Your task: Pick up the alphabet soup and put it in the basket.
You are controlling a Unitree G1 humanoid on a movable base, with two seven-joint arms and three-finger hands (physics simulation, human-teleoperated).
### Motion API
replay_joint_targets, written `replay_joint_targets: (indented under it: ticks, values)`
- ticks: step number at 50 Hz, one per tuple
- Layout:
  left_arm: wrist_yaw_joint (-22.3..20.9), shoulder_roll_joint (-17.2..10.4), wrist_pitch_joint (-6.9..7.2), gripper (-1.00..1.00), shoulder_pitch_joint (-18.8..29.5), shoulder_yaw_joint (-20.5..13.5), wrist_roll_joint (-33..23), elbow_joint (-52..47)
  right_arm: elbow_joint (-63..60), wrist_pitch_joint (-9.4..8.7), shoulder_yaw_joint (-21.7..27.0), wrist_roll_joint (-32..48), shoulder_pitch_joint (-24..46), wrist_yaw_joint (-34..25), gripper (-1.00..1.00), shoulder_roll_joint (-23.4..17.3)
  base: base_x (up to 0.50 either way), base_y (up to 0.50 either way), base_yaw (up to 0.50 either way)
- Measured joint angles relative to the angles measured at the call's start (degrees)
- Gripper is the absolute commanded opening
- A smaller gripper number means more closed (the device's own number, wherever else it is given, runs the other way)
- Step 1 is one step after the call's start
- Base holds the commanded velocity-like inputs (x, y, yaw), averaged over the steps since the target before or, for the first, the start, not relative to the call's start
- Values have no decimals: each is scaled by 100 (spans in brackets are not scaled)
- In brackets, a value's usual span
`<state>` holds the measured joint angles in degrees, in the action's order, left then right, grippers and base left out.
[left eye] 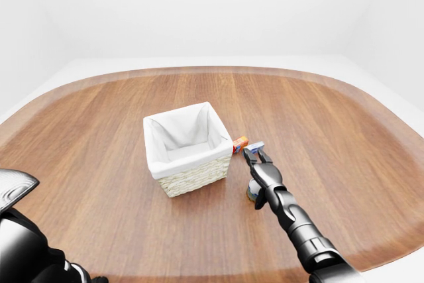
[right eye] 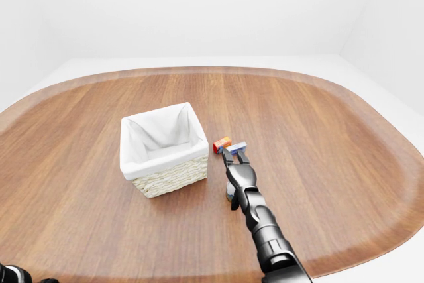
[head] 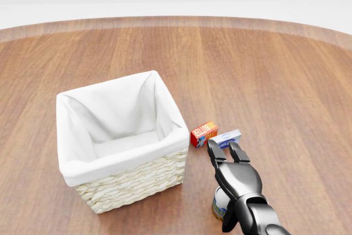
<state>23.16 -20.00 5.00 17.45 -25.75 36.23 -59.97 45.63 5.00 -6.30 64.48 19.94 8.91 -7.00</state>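
Alphabet soup can stands upright just right of white-lined wicker basket.

Light is bright, even and diffuse, with no single source apparent; the white surroundings wash out almost without detail. The basket is the landmark: a soft, faint shadow hugs its base, and its white lining shades gently to grey inside. The wooden table around it shows no glare. Everything renders sharp, without blur. Both eye views bow the table's rim strongly, wide-angle distortion growing away from the basket.
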Motion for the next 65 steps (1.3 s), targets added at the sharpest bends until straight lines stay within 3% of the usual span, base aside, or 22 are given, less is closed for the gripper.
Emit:
replay_joint_targets:
  ticks: [44, 45, 47, 48, 50, 65]
  values:
    - [100, -42, 0, 100, -35, -15, 161, -3, 1077, 0, -186, 80, 262, 665, 100, 135, 0, 0, 0]
    - [102, -42, 0, 100, -37, -15, 162, -3, 1106, 0, -188, 78, 269, 681, 48, 135, 0, 0, 0]
    - [102, -41, 0, 100, -40, -14, 163, -3, 1152, 0, -189, 74, 282, 712, 48, 134, 0, 0, 0]
    - [102, -40, 0, 100, -41, -14, 162, -3, 1172, 0, -190, 72, 287, 723, -84, 134, 0, 0, 0]
    - [100, -37, 0, 100, -43, -14, 160, -3, 1193, 0, -197, 71, 287, 726, -96, 133, 0, 0, 0]
    - [70, -16, 0, 100, -29, -26, 117, 1, 1254, 0, -203, 143, 272, 742, -95, 128, 0, 0, 0]
